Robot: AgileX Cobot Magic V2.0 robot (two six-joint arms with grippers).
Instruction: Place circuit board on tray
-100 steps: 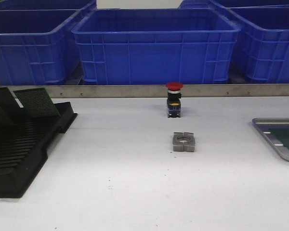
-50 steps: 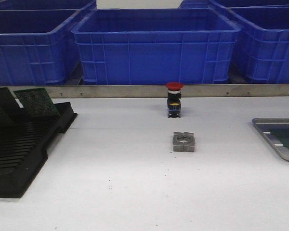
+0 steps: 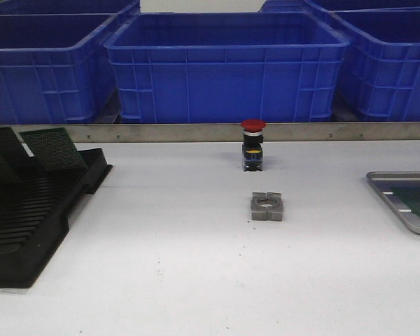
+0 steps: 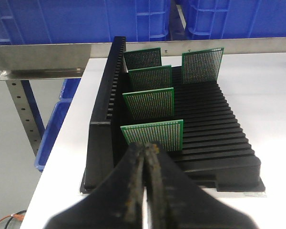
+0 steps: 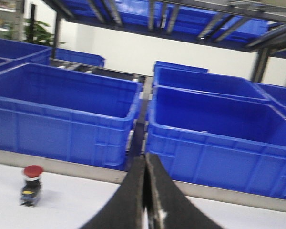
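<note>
Front and wrist views of the board-transfer cell at one instant. The black slotted rack (image 4: 181, 129) stood at the left edge of the white tabletop (image 3: 196, 280) and held five green circuit boards upright in its slots; the nearest circuit board (image 4: 152, 136) lay just beyond the left end effector (image 4: 144, 191), whose fingers were pressed together and held nothing. The right end effector (image 5: 145, 200) was likewise closed and empty, aimed toward the blue crates (image 5: 219, 138) and away from the work. The grey tray (image 3: 404, 201) sat at the far right edge of the tabletop, well apart from the rack, and appeared already to carry one green board. Between them stood a red-capped push button (image 3: 253, 145) and a grey metal block with a round bore (image 3: 267, 206).

The step in hand was judged to be the pickup. Done well, it would call for parting the left fingers first, descending astride the nearest board's top edge, lifting straight up so as not to jam it in the slot, and routing the carry clear of the button and block.
</note>
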